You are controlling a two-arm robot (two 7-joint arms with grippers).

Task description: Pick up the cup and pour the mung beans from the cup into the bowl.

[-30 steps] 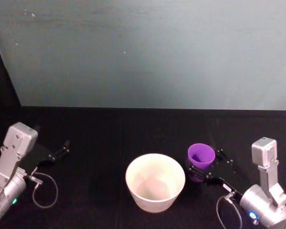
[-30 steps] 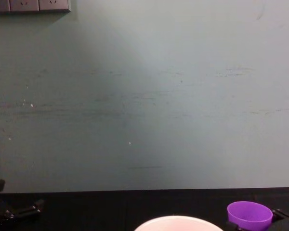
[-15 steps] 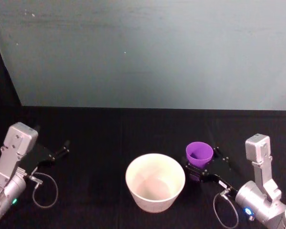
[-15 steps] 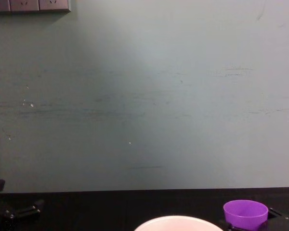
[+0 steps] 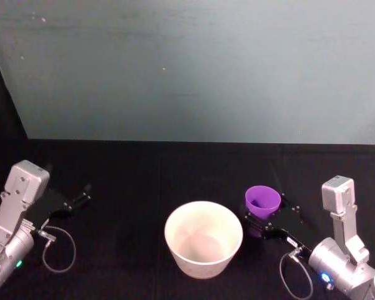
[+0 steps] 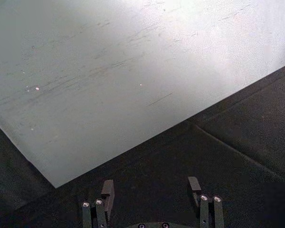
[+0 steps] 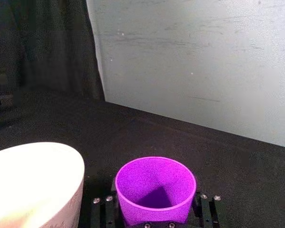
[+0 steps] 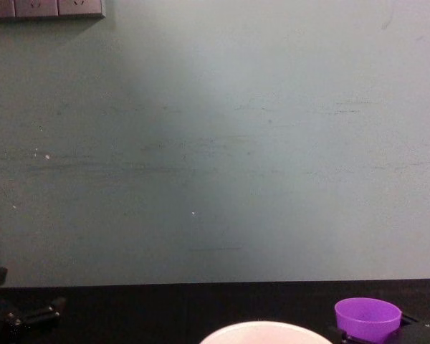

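Step in hand: closing the fingers on the cup, I'd say; nothing is tipping yet.
Right gripper: the right gripper (image 5: 265, 220) sits just to the right of the bowl, still closing around the lower half of the cup, one finger on each flank.
Cup: the cup (image 5: 263, 201) is purple, upright with its mouth level, just beside the bowl's right rim and apart from it. Whether its base is off the worktop, I can't tell.
Closer look: from the right wrist, the cup (image 7: 154, 190) fills the gap between the fingers, with the bowl's wall near it on one side.
Bowl: the bowl (image 5: 200, 265) is wide and pale, standing on the black worktop (image 5: 144, 175). Its inside reads bare and whitish, so no pour has landed.
Beans: the inside of the cup shows plain purple. I can't make out any beans from here.
Left gripper: the left gripper (image 5: 81, 197) is parked well to the left of the bowl, fingers spread with nothing between them.
Chest angle: the cup (image 8: 368, 315) peeks up just right of the bowl's rim (image 8: 258, 326), its mouth a little higher than the rim.
Next move: bring the cup's mouth over the bowl's opening, then roll the wrist so the lip tips toward the bowl's centre.
Needs: enough height to clear the right rim, and a slow tilt so beans land inside rather than skipping over the far side.
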